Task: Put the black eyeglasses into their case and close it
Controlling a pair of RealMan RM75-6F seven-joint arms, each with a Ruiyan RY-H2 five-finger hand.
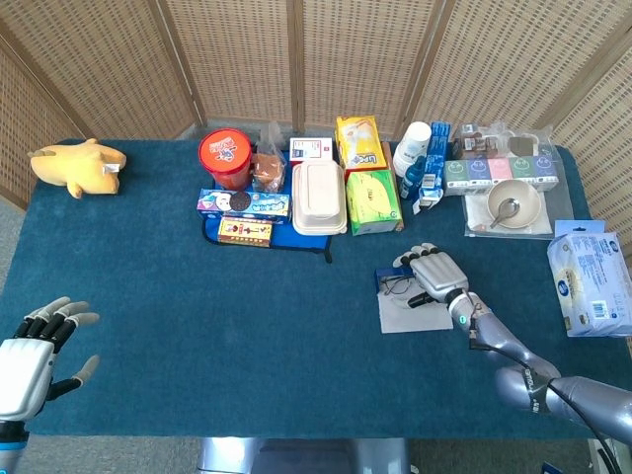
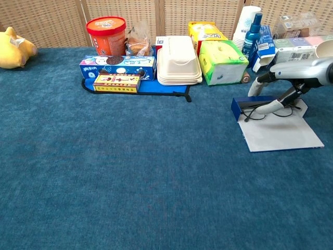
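Head view: the right hand [image 1: 434, 276] covers most of the black eyeglasses [image 1: 397, 287] on the open case [image 1: 410, 311]; its grip is unclear. The left hand [image 1: 30, 357] is spread, empty.

Chest view: the right hand's fingers [image 2: 268, 107] touch the partly hidden glasses [image 2: 254, 110]; whether they pinch is unclear.

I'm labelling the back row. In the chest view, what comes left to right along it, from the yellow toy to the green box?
Yellow toy → red tub → white container → green box.
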